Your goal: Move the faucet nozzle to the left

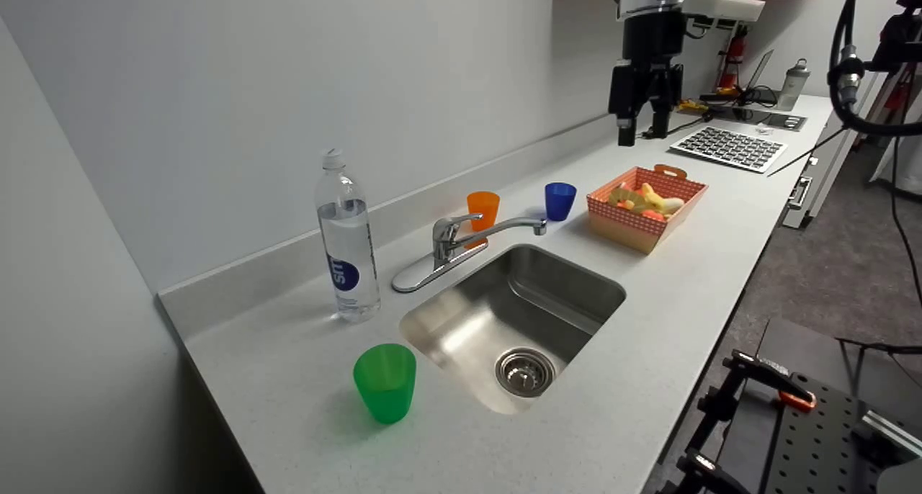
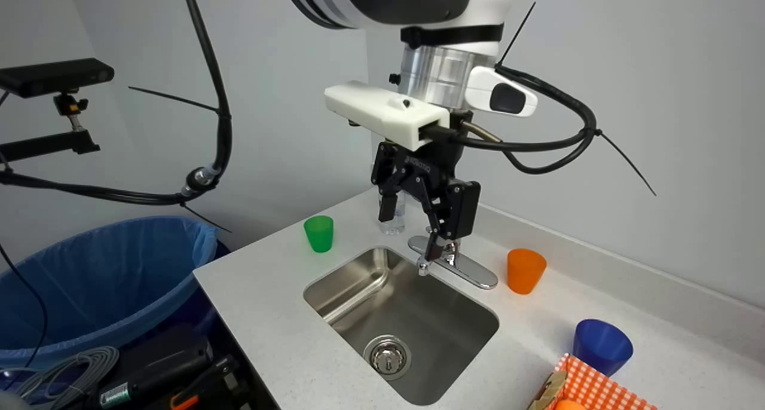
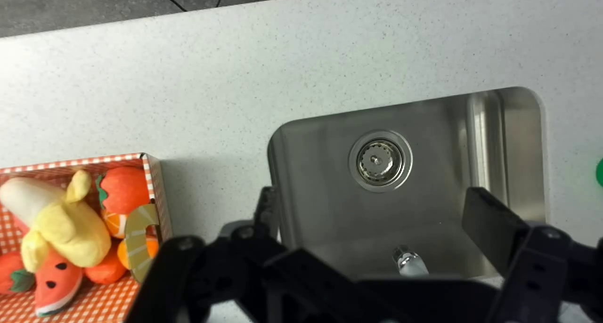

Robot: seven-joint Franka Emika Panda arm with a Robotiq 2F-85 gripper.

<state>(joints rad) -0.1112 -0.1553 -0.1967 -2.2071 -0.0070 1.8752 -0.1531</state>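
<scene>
The faucet nozzle is a slim chrome spout [image 1: 497, 228] on a low base at the sink's wall side. In an exterior view it reaches over the sink's edge. In an exterior view its tip [image 2: 423, 266] shows just below a gripper finger, which hides most of the spout. My gripper [image 1: 643, 130] is open and empty, high above the counter; it also shows in an exterior view [image 2: 411, 230]. In the wrist view the spout tip [image 3: 411, 262] lies below and between the spread fingers [image 3: 372, 205], apart from them; the gripper body hides the rest of the faucet.
A clear water bottle [image 1: 349, 256] stands by the faucet base. An orange cup [image 1: 483, 204] and a blue cup [image 1: 559, 201] stand near the wall, a green cup [image 1: 385, 384] beside the sink [image 2: 442, 320]. A checkered basket [image 1: 619, 231] holds toy fruit.
</scene>
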